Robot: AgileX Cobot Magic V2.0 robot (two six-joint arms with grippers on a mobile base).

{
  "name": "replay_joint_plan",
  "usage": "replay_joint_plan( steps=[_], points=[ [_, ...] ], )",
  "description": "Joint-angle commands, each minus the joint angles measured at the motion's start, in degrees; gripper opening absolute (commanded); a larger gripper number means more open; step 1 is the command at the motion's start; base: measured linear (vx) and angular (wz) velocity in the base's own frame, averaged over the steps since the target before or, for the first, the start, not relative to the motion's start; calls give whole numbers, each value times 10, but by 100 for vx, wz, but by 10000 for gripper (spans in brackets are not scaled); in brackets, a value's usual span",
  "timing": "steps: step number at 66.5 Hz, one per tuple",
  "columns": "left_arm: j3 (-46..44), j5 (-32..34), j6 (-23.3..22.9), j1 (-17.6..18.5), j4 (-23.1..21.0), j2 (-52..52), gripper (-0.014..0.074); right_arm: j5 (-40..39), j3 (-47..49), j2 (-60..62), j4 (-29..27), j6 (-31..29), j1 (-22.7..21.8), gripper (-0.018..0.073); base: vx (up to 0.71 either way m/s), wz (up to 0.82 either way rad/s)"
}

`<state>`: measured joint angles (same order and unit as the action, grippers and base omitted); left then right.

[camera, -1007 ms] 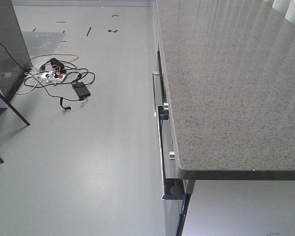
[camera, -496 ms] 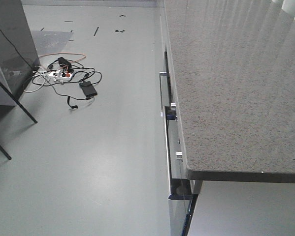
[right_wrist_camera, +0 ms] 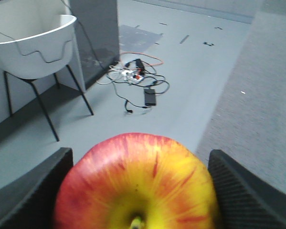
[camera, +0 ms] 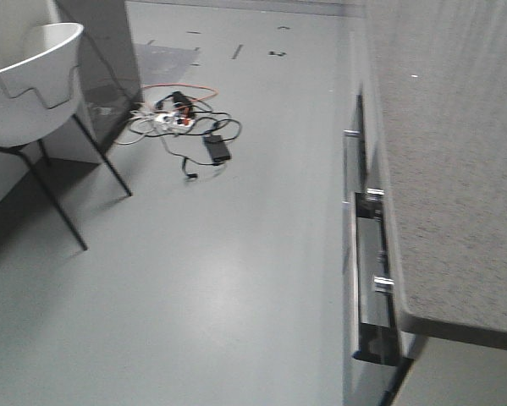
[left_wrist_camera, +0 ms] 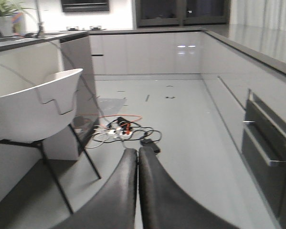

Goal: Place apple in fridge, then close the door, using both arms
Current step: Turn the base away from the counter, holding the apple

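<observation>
Apple: the round red apple with yellow streaks [right_wrist_camera: 133, 176] fills the bottom of the right wrist view, stem dimple facing the camera, yellow spreading out around the stem
Right gripper: the right gripper [right_wrist_camera: 138, 191] holds the apple between its two black ribbed fingers [right_wrist_camera: 33, 191], one against each side of the fruit, above the pale grey floor [right_wrist_camera: 181, 95]
Left gripper: the left gripper [left_wrist_camera: 138, 155] has its two smooth dark fingers pressed together with nothing between them, tips pointing down the room
Chair: a white moulded shell chair on thin black metal legs [camera: 29, 85] stands at the left of the front view, beside a tall dark-grey panel [camera: 101, 51]
Cables: a tangle of black, white and orange cables with a white power strip and a black adapter [camera: 181, 127] lies on the floor just beyond the chair, near the foot of the panel
Counter: a grey speckled stone countertop [camera: 456, 169] runs along the right edge of the front view, with grey cabinet fronts and metal bar handles [camera: 355, 211] below its edge
Far wall: the left wrist view shows a run of pale glossy cabinets [left_wrist_camera: 147, 52] across the end of the room and a green potted plant [left_wrist_camera: 2, 9] on the counter at top left
Focus: the front and left wrist views are slightly blurred
</observation>
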<state>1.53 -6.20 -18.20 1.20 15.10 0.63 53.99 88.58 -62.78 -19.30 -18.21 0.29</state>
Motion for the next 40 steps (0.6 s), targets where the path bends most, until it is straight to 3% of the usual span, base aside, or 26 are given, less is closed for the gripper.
replay_joint_plan(
  steps=[1, 40],
  points=[
    [9, 37, 0, 0, -1, 4, -8, -45, 17, 9, -10, -5, -2, 150, 2, 44],
    [9, 37, 0, 0, -1, 4, -8, -45, 17, 9, -10, -5, -2, 150, 2, 42]
  ],
)
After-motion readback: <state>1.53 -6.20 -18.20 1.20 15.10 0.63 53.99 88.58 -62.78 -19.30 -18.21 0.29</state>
